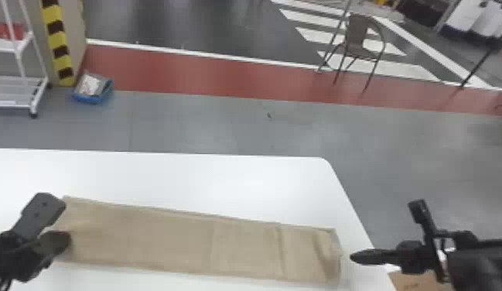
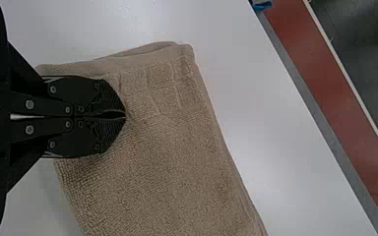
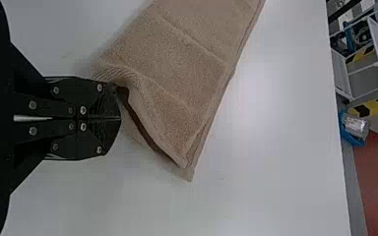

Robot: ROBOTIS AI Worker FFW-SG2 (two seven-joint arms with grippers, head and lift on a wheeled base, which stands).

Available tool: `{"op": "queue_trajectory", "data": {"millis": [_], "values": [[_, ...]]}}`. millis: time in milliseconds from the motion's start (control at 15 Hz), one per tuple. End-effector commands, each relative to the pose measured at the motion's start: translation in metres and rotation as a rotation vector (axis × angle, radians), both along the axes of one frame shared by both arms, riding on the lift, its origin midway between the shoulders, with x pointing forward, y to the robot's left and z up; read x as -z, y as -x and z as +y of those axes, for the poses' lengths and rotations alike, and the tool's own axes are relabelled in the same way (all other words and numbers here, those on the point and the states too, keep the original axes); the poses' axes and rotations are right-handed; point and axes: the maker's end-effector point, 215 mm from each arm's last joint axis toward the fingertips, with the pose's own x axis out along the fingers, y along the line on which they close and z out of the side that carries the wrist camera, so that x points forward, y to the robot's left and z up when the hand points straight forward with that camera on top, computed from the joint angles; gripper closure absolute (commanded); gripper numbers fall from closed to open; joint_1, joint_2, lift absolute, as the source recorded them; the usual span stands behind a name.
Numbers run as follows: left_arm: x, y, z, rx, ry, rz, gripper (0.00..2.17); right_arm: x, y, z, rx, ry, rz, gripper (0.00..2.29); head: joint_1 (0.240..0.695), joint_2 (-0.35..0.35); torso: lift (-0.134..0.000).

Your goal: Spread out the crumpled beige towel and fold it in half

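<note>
Black left gripper point(image 2: 125, 117), low at the left of the head view, is set over one end of the beige towel point(image 1: 168, 240), its flat fingers drawn together; a crease is gathered at their tips, and a bit of cloth seems to be pinched there. At the lower right of the head view, the right gripper point(image 3: 120, 118) is held just beyond the other end, its fingers closed with no cloth seen between them. Between the two, the towel is laid across the lower part of the head view as a long, flat strip, with doubled edges. Looped, pebbly terry is shown close up, crossed near the left end by a smoother woven band point(image 2: 152, 81) of small ribbed blocks; at the right end a loose corner is puckered, and a dark slit is left between its layers. Spreading looks finished and the half fold made, so the step in hand is judged to be the tidying of the ends. Next, the puckered corner should be pressed down and lined up, and the left end let go gently, lest the layers be dragged apart. Beneath is spread the smooth, glossy white table point(image 1: 222, 174), its far corner rounded; past it, grey floor point(image 1: 230, 124) is seen.
</note>
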Motion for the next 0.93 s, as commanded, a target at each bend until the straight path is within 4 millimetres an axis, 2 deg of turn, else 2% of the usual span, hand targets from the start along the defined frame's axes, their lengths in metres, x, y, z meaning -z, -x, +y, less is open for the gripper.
{"op": "queue_trajectory", "data": {"millis": [0, 200, 333, 800, 867], "values": [[0.001, 0.001, 0.0, -0.001, 0.003, 0.005, 1.53, 0.001, 0.006, -0.009, -0.009, 0.019, 0.01, 1.33, 0.695, -0.35, 0.0], [0.001, 0.002, -0.002, 0.001, 0.007, 0.007, 1.53, 0.003, 0.008, -0.011, -0.016, 0.025, 0.011, 1.28, 0.695, -0.35, 0.0], [0.001, 0.002, -0.006, 0.007, 0.01, 0.009, 1.53, 0.005, 0.007, -0.007, -0.014, 0.015, 0.013, 0.45, 0.695, -0.35, 0.0], [0.005, 0.005, -0.006, 0.01, 0.007, 0.018, 1.53, 0.021, 0.0, 0.034, -0.051, -0.035, -0.009, 0.42, 0.695, -0.35, 0.0], [0.005, 0.006, -0.006, 0.01, 0.006, 0.021, 1.53, 0.023, 0.0, 0.038, -0.057, -0.039, -0.007, 0.48, 0.695, -0.35, 0.0]]}}
